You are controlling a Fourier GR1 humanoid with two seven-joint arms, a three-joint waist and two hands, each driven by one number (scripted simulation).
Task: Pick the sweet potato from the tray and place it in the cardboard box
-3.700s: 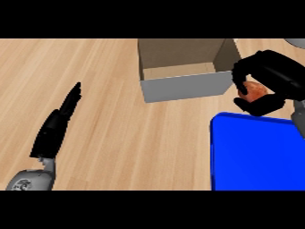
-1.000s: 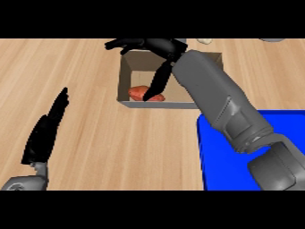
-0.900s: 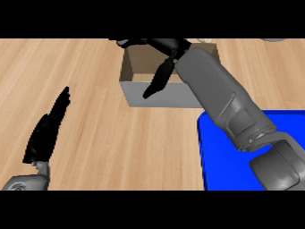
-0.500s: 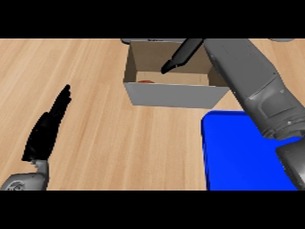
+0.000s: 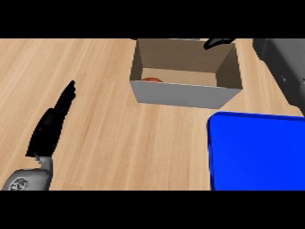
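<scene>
Head view: the sweet potato (image 5: 152,80) lies inside the cardboard box (image 5: 181,95), beside the blue tray (image 5: 267,152). Placement appears complete. The right hand (image 5: 218,42) is barely visible; finger state cannot be told. The left hand (image 5: 54,123) rests straight-fingered, empty. Next: withdraw the right arm.

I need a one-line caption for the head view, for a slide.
Sweet potato lies inside the cardboard box beside the blue tray; left hand is held open above the counter.
</scene>
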